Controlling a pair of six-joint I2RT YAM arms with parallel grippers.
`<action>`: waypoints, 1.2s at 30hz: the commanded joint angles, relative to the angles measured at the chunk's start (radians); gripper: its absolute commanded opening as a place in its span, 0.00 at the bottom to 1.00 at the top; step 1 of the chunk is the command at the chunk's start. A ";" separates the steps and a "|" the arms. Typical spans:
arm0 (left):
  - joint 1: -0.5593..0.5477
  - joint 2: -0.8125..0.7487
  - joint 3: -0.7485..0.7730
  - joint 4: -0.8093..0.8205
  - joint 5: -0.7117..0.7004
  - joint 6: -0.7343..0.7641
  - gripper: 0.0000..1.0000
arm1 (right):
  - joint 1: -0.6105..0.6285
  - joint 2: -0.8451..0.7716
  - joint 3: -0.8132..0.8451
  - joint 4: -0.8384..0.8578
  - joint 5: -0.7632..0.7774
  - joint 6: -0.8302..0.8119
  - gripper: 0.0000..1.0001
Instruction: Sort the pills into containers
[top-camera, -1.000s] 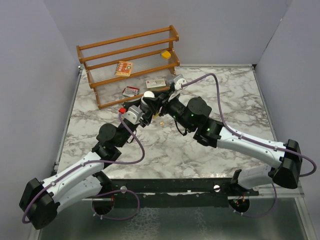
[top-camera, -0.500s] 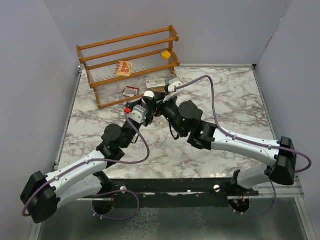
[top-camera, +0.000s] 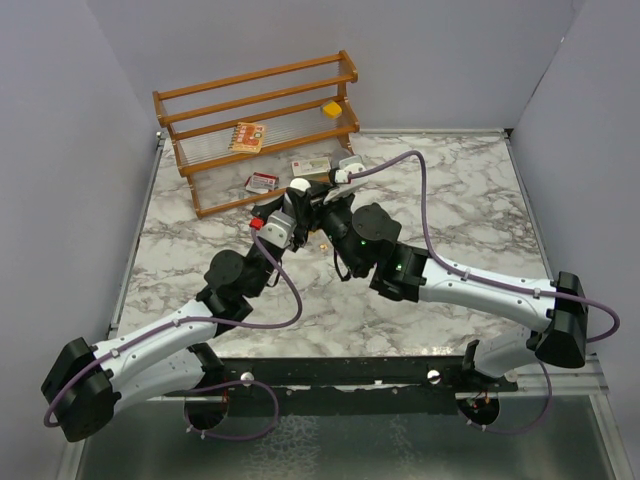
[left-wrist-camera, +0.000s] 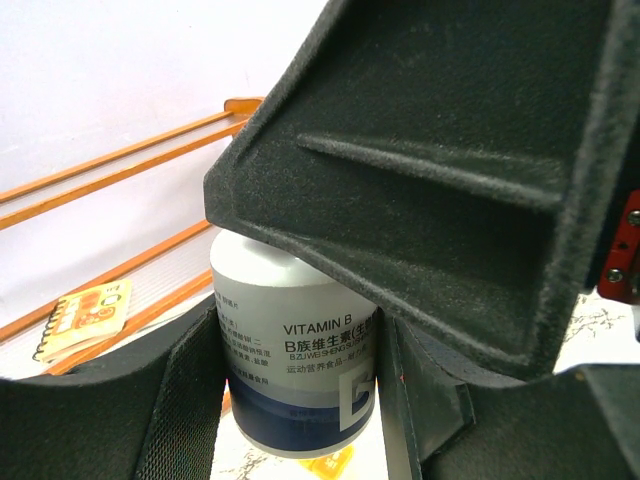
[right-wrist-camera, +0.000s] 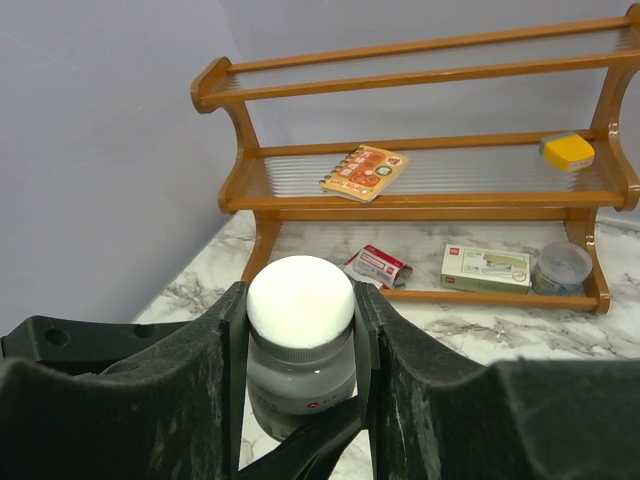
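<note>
The left arm (top-camera: 170, 340) reaches from the near-left corner up to mid-counter, elbow low and wrist raised; its fingers (left-wrist-camera: 110, 420) are narrowed on the grey body of the bottle (left-wrist-camera: 295, 370), holding it near upright well above the counter (top-camera: 460, 200); a few yellow pills (left-wrist-camera: 325, 465) lie on the marble directly beneath it. The white cap (right-wrist-camera: 300, 300) sits at the top of the bottle's long axis, above the left grip; the right fingers (right-wrist-camera: 140, 400) are closed on either side of that cap. The right arm (top-camera: 480, 290) stretches in from the near-right corner, forearm low, wrist bent toward the bottle; both arms meet it, so a twist about that upright axis looks like the opening step.
</note>
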 joint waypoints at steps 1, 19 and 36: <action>-0.045 -0.013 0.061 0.111 0.106 0.018 0.00 | 0.067 0.066 -0.020 -0.145 -0.116 -0.015 0.15; -0.045 0.043 0.082 0.091 0.036 0.025 0.00 | 0.116 -0.018 -0.054 -0.155 -0.068 -0.060 0.54; -0.045 0.021 0.073 0.075 -0.030 0.053 0.00 | 0.131 -0.052 -0.063 -0.156 -0.038 -0.073 0.71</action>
